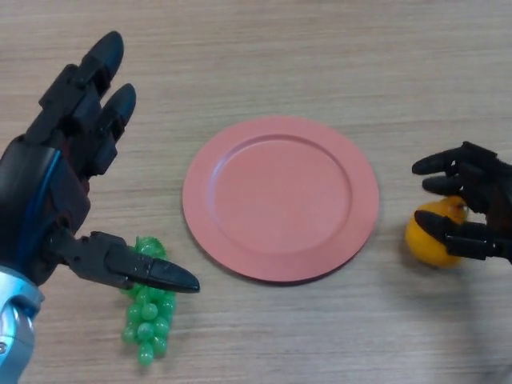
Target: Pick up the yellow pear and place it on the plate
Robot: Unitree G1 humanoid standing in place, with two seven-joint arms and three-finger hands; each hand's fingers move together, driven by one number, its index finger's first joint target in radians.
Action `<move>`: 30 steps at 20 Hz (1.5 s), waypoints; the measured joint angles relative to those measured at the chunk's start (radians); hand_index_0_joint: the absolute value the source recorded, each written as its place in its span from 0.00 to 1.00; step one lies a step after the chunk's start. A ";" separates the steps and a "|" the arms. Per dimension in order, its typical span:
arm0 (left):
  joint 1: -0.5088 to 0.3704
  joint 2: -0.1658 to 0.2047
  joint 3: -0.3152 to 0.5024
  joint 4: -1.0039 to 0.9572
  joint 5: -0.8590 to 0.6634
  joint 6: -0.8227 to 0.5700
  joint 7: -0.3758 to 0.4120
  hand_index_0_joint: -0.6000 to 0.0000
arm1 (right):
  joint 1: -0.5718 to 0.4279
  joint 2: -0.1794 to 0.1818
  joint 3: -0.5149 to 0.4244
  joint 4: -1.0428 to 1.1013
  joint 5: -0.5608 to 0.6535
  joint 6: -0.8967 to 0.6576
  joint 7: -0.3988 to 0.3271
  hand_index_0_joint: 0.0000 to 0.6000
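A yellow-orange pear (430, 241) lies on the wooden table, right of the pink plate (281, 197). My right hand (474, 206) comes in from the right edge with its fingers and thumb held just above the pear. The pear still rests on the table. The plate sits in the middle and holds nothing. My left hand (72, 176) is open at the left, fingers straight and thumb spread, held above the table.
A bunch of green grapes (146, 312) lies at the lower left, partly under my left thumb. The wooden table (320, 48) stretches behind the plate.
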 measured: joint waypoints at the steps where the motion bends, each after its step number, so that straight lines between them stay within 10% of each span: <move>1: 0.001 0.000 0.003 -0.004 -0.002 0.000 0.000 1.00 | -0.001 0.016 0.014 -0.051 -0.003 0.020 -0.003 1.00; 11: 0.038 0.001 0.093 -0.030 -0.080 -0.041 -0.005 1.00 | -0.043 0.129 0.144 -0.425 -0.012 0.310 -0.021 1.00; 19: 0.053 0.001 0.116 -0.065 -0.085 -0.042 -0.005 1.00 | 0.063 0.128 0.154 -0.848 0.017 0.419 -0.028 1.00; 24: 0.045 -0.001 0.081 -0.064 -0.070 -0.022 -0.004 1.00 | 0.152 0.110 0.164 -0.952 -0.234 0.391 -0.075 1.00; 29: -0.013 0.004 0.052 -0.064 -0.071 0.022 0.001 1.00 | 0.227 0.105 0.089 -1.027 -0.272 0.292 -0.024 0.00; 30: -0.032 0.007 0.047 -0.063 -0.071 0.026 0.015 1.00 | 0.255 0.105 0.053 -1.058 -0.238 0.292 0.003 0.00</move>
